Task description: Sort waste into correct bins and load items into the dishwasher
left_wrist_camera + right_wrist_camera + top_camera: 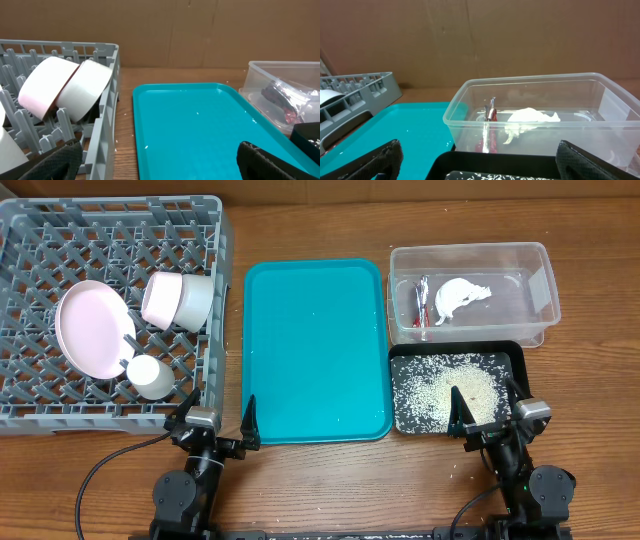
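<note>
View from above of a brown wooden table, with a plain brown board wall behind it in the wrist views. At the left stands a grey dish rack (110, 210) holding a pale pink plate (92, 330) leaning on edge, a pinkish bowl (160, 300) nested against a grey-green bowl (195, 302), both tipped on their sides, and a small white cup (152, 376) near the rack's front wall. A teal tray (315, 350) lies in the middle, just beside the rack. At the right, a clear tub (515, 305) contains a red wrapper (423, 302) and a crumpled white napkin (462, 297); a pale label on its right wall is too small to read. In front of it, a black tray (513, 365) holds a heap of white rice (450, 392), with a few grains loose on the table nearby. The left gripper (217, 420) sits at the teal tray's front left corner and the right gripper (487, 415) at the black tray's front edge. Both have their fingers spread wide apart, holding nothing.
</note>
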